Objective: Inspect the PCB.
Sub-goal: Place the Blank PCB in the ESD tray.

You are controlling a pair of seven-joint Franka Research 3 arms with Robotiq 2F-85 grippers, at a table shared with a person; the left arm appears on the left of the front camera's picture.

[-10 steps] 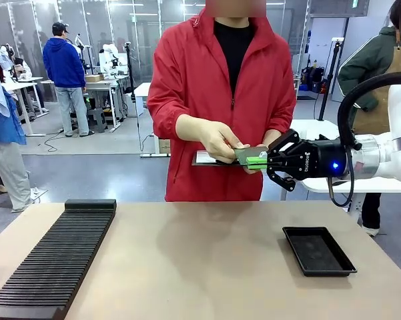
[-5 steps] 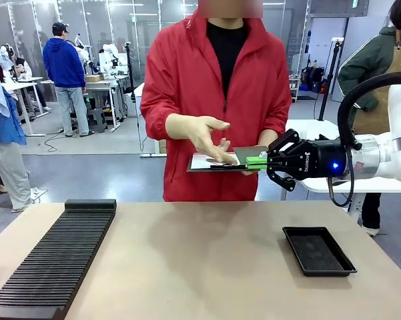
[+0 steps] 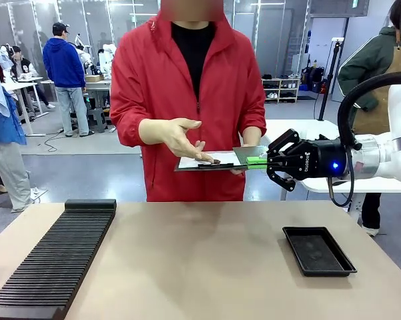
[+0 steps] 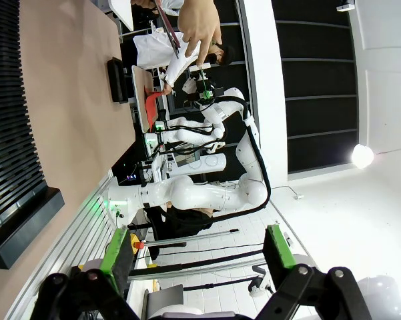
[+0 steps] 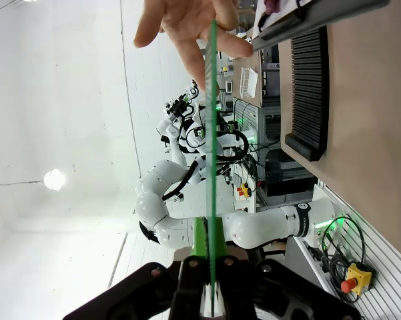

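The PCB (image 3: 247,153), a small grey-green board, is held level above the table's far edge, with my right gripper (image 3: 259,161) shut on its right end. In the right wrist view the PCB (image 5: 212,133) shows edge-on as a thin green line rising from the right gripper (image 5: 210,250), with the person's open hand (image 5: 187,27) behind its tip. The person's raised hand (image 3: 179,137) hovers over a dark clipboard (image 3: 203,163) held apart from the board. My left gripper (image 4: 199,263) is open, its fingers apart with nothing between them.
A shallow black tray (image 3: 318,251) lies on the table's right side. A long black slotted rack (image 3: 53,260) runs along the left side. Between them is bare tabletop (image 3: 200,267). Other people stand in the background.
The person has taken the hand off the PCB and shifted left, moving the clipboard left too. My right gripper and the board have stayed in place.
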